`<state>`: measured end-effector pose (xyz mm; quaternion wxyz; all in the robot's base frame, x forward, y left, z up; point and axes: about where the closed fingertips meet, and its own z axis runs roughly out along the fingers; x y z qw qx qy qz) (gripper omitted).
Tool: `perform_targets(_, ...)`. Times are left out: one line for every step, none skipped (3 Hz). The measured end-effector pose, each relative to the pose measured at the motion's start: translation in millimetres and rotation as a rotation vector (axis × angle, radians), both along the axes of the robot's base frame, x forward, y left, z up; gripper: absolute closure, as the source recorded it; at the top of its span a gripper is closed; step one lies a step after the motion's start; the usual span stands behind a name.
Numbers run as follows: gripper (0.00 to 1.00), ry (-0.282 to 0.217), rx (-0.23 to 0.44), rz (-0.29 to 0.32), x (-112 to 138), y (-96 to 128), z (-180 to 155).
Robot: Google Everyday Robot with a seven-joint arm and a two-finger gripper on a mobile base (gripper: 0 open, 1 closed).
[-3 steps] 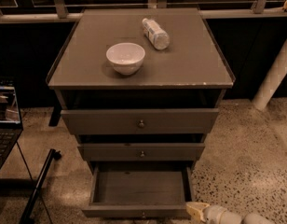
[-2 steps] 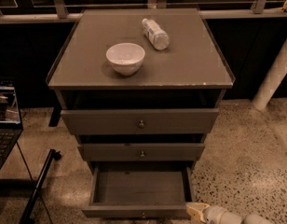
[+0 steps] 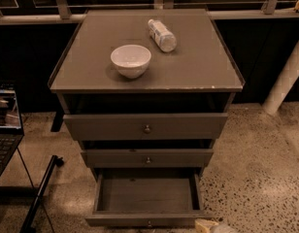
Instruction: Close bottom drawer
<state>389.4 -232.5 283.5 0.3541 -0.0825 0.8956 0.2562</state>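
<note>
The bottom drawer [image 3: 145, 219] of the grey-brown cabinet is pulled far out, and its empty inside shows from above. Its small knob sits at the centre of the low front panel at the frame's bottom edge. The middle drawer [image 3: 147, 158] and the top drawer [image 3: 145, 126] stick out a little. My gripper [image 3: 207, 225] is a pale tip at the bottom edge, just in front of the bottom drawer's front right corner. Most of it is cut off by the frame.
A white bowl [image 3: 131, 60] and a lying plastic bottle [image 3: 162, 35] rest on the cabinet top [image 3: 198, 72]. A laptop [image 3: 5, 130] on a stand is at the left, with a black leg [image 3: 40, 193] on the speckled floor. A white post [image 3: 285, 76] stands at the right.
My gripper has slipped lower and more out of the frame at the bottom right. The drawers, bowl and bottle have not moved.
</note>
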Motion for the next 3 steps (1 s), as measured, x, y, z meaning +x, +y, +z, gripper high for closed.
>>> perform_targets(1.0, 0.016, -0.037, -0.081, -5.7, -12.5, -35.7)
perform_targets(1.0, 0.05, -0.043, -0.123, -7.9, -20.5, -67.4)
perform_targets(1.0, 0.101, -0.019, -0.105, -5.2, -26.3, -100.5)
